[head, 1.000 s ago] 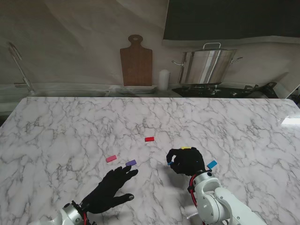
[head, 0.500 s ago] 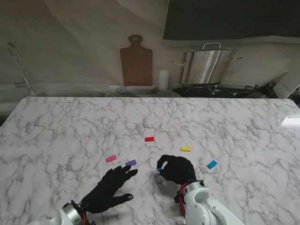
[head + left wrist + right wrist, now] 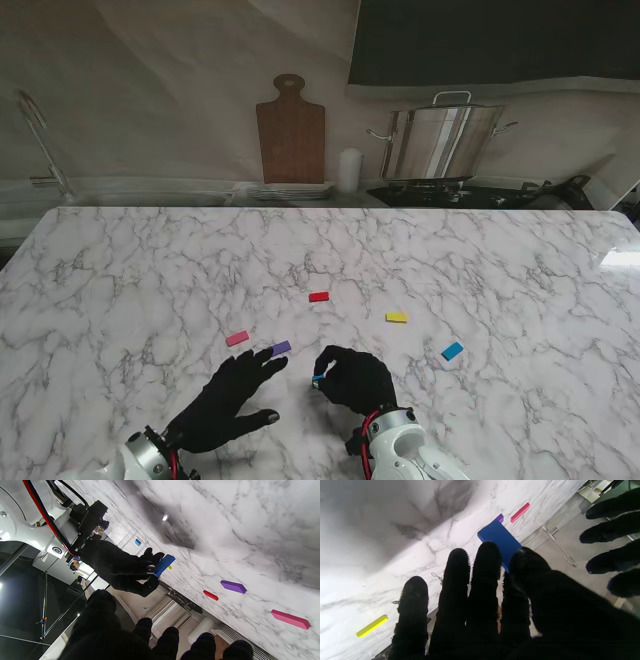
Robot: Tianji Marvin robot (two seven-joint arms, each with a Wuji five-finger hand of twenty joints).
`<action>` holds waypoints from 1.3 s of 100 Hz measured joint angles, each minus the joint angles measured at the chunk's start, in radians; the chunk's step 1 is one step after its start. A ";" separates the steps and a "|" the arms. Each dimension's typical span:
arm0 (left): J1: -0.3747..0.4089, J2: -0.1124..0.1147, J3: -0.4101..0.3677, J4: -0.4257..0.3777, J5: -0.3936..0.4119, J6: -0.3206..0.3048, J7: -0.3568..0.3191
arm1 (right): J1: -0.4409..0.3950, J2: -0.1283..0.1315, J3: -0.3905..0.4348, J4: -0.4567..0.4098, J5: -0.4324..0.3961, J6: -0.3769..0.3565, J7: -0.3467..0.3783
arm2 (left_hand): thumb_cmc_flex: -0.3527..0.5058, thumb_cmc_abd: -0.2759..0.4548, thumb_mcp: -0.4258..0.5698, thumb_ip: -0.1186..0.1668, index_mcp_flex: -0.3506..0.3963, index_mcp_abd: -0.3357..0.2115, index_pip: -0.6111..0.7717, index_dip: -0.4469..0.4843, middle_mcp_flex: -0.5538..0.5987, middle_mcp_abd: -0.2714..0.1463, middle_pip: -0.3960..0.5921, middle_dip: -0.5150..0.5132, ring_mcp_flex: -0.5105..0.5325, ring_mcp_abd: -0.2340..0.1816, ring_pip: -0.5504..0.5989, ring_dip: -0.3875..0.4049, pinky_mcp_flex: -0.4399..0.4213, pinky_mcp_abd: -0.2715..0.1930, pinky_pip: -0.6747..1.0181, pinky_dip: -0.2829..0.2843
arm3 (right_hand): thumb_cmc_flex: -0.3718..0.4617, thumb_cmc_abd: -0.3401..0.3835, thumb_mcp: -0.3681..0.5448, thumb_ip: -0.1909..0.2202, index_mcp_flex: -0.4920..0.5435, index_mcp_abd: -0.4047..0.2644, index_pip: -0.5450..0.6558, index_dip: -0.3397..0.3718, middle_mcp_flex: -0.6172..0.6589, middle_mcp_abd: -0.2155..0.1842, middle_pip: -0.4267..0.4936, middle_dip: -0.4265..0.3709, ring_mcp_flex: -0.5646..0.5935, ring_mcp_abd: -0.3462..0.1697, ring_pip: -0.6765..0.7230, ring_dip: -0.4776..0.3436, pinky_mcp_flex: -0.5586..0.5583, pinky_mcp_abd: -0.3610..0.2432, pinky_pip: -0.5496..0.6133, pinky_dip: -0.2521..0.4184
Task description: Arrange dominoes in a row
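My right hand (image 3: 352,378) is shut on a dark blue domino (image 3: 317,380), pinched between thumb and fingers just off the table; the left wrist view shows that blue domino (image 3: 164,564) and the right wrist view shows the blue domino (image 3: 500,540) too. My left hand (image 3: 228,400) lies open, fingers spread, nearer to me than the purple domino (image 3: 281,348). A pink domino (image 3: 237,338) lies left of the purple one. Farther off are a red domino (image 3: 319,296), a yellow domino (image 3: 397,317) and a light blue domino (image 3: 452,350).
A marble table (image 3: 150,270) carries everything. Beyond its far edge stand a wooden cutting board (image 3: 290,130), a white cylinder (image 3: 348,170) and a steel pot (image 3: 445,140). A faucet (image 3: 40,140) rises at the far left.
My right hand has carried the dark blue domino leftward and nearer to me, uncovering the yellow domino. The left hand has drawn back slightly.
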 measured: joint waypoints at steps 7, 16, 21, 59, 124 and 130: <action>0.000 0.000 -0.001 0.000 0.000 0.000 0.002 | -0.003 -0.002 -0.006 0.000 0.008 -0.004 0.000 | 0.000 0.000 0.000 0.000 0.000 0.000 0.000 0.000 0.000 0.000 0.000 0.000 0.000 0.000 0.000 0.000 0.000 0.000 0.000 0.000 | 0.000 0.009 0.000 0.000 -0.016 0.000 0.027 -0.011 -0.114 -0.002 0.050 0.083 -0.097 0.006 0.073 0.036 -0.044 0.002 0.011 0.013; 0.001 0.000 -0.003 0.000 0.000 0.000 0.005 | -0.005 -0.003 -0.023 0.000 0.011 0.000 -0.001 | 0.000 0.000 0.000 0.000 0.000 0.000 0.000 0.000 0.000 0.000 0.000 0.000 0.000 0.000 0.000 0.000 0.000 0.000 0.000 0.000 | -0.002 0.009 0.000 0.000 -0.016 0.004 0.040 -0.026 -0.343 0.009 0.140 0.199 -0.264 0.021 0.180 0.074 -0.113 -0.004 0.022 0.045; 0.001 -0.001 -0.004 -0.001 0.000 0.000 0.006 | -0.005 -0.004 -0.036 0.000 0.011 0.008 -0.007 | 0.000 0.000 0.000 0.000 0.000 0.000 0.000 0.000 0.000 0.000 0.000 0.000 0.000 0.000 0.000 0.000 0.000 0.000 0.000 0.000 | -0.002 0.009 0.004 0.000 -0.016 0.019 0.045 -0.027 -0.402 0.017 0.181 0.209 -0.311 0.024 0.208 0.081 -0.134 -0.012 0.023 0.055; 0.004 -0.003 -0.013 -0.001 -0.005 0.000 0.011 | 0.001 -0.029 -0.100 0.030 -0.003 0.053 -0.064 | 0.000 0.000 0.000 0.000 0.000 0.000 0.000 0.000 0.000 0.000 0.000 0.000 0.000 0.000 0.000 0.000 0.000 0.000 0.000 0.000 | -0.015 0.009 0.034 0.000 -0.050 0.056 0.133 -0.059 -0.470 0.022 0.287 0.209 -0.357 0.031 0.268 0.094 -0.157 -0.024 0.035 0.075; 0.007 -0.004 -0.016 -0.003 -0.007 0.000 0.014 | 0.027 -0.030 -0.136 0.088 -0.056 0.033 -0.088 | 0.000 0.000 0.000 0.000 0.000 0.000 0.000 0.011 0.000 0.000 0.000 0.000 0.000 -0.004 0.000 0.000 0.000 0.000 0.000 0.000 | -0.019 0.009 0.033 0.000 -0.051 0.056 0.155 -0.085 -0.470 0.021 0.299 0.207 -0.358 0.031 0.280 0.103 -0.160 -0.025 0.041 0.076; 0.007 -0.004 -0.016 -0.004 -0.007 0.000 0.015 | 0.029 -0.029 -0.139 0.091 -0.056 0.033 -0.087 | 0.000 0.000 0.000 0.000 0.000 0.000 0.000 0.011 0.000 0.000 0.000 0.000 0.000 -0.003 0.000 0.000 0.000 0.000 0.000 0.000 | -0.019 0.009 0.033 0.000 -0.051 0.056 0.155 -0.088 -0.470 0.021 0.299 0.207 -0.369 0.031 0.280 0.103 -0.166 -0.025 0.041 0.076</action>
